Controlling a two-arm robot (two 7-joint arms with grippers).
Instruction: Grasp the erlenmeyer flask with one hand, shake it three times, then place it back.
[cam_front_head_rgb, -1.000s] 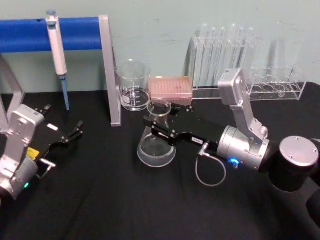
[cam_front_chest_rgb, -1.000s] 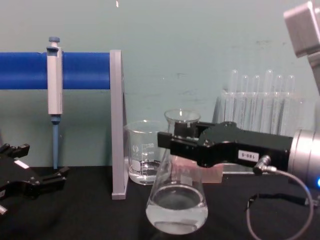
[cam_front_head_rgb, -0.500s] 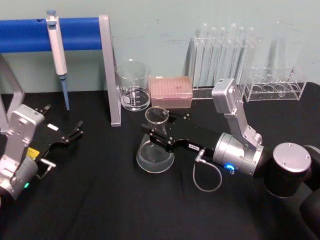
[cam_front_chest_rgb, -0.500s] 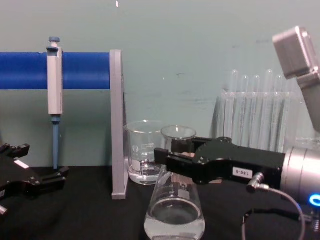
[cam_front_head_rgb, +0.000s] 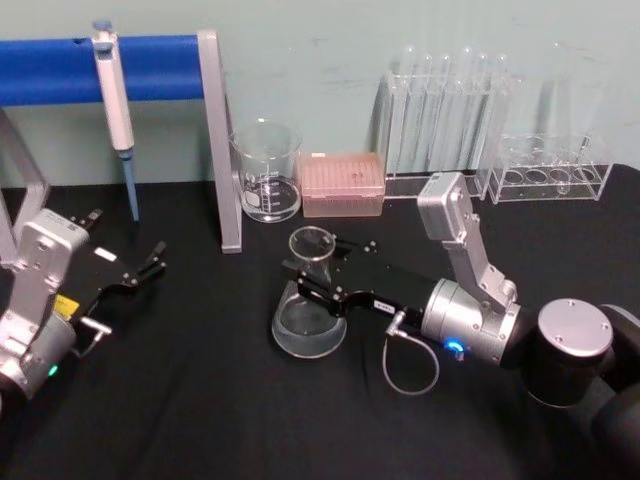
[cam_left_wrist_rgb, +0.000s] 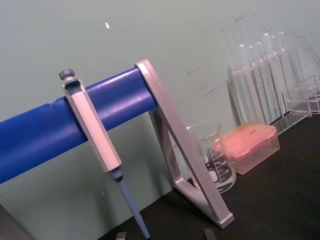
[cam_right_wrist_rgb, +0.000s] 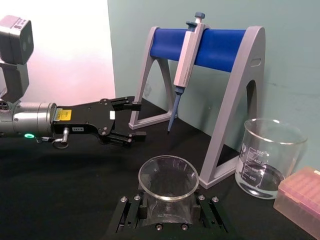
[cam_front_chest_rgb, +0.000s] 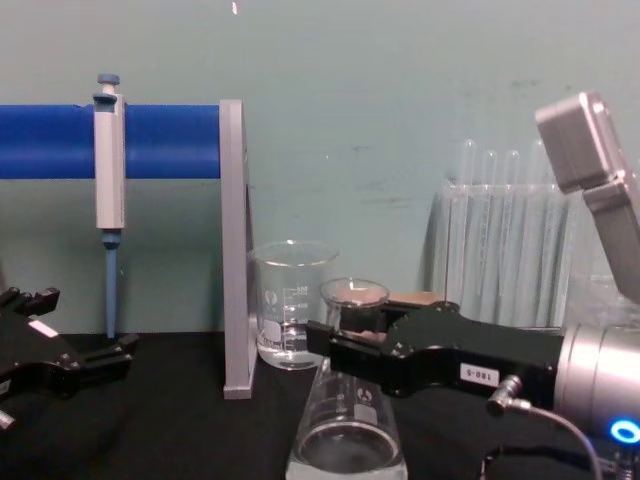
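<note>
My right gripper (cam_front_head_rgb: 312, 281) clamps the neck of the erlenmeyer flask (cam_front_head_rgb: 309, 318) just below its flared rim, near the middle of the black tabletop (cam_front_head_rgb: 200, 400), forward of the glass beaker (cam_front_head_rgb: 266, 170) and the pink tip box (cam_front_head_rgb: 343, 184) at the back edge. Gripping the narrow neck keeps the wide, liquid-filled base hanging upright beneath my fingers (cam_right_wrist_rgb: 131, 210); whether the base touches the tabletop I cannot tell. My left gripper (cam_front_head_rgb: 140, 272) rests parked near the left edge, jaws wide open and empty, leaving the job to one hand. The pipette (cam_front_head_rgb: 116, 105) hangs on its blue stand (cam_front_head_rgb: 150, 68), well apart from the flask.
</note>
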